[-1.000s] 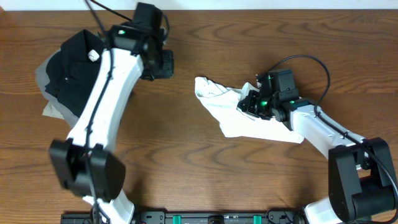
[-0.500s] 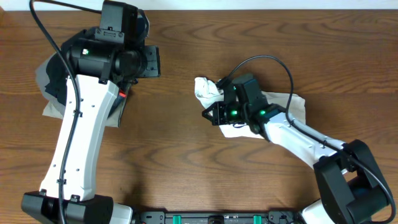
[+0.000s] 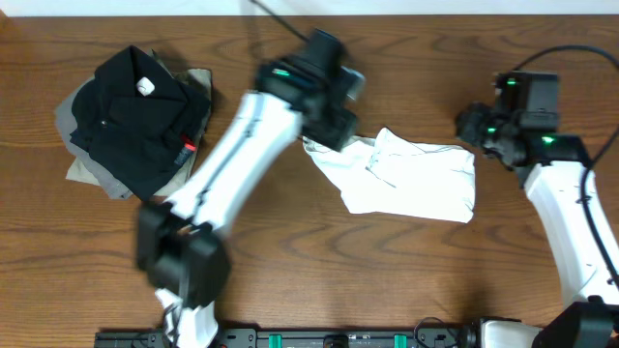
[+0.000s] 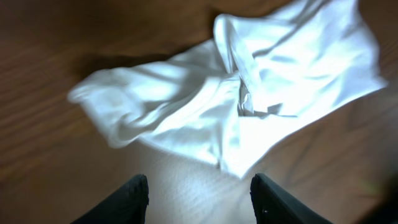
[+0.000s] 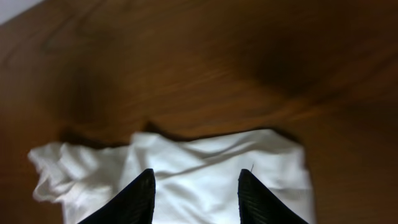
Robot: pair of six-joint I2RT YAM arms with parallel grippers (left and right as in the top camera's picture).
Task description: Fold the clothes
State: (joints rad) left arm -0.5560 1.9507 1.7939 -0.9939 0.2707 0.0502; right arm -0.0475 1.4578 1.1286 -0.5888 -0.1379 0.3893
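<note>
The white T-shirt (image 3: 406, 179) lies crumpled on the wooden table, partly spread, print not visible. It also shows in the left wrist view (image 4: 242, 87) and in the right wrist view (image 5: 186, 168). My left gripper (image 3: 334, 116) hangs over the shirt's left end; in its wrist view the fingers (image 4: 199, 199) are open and empty over bare wood just short of the cloth. My right gripper (image 3: 474, 126) is above the table beyond the shirt's right top corner; its fingers (image 5: 196, 196) are open and empty above the cloth.
A black folded garment with a white tag (image 3: 131, 121) lies on a grey folded garment (image 3: 82, 164) at the table's left. The table's far edge (image 3: 406, 14) runs along the top.
The left arm swung from the pile at the left across to the shirt's left end. The right gripper let the shirt go and drew back to the right. The shirt lies about as spread as before.
</note>
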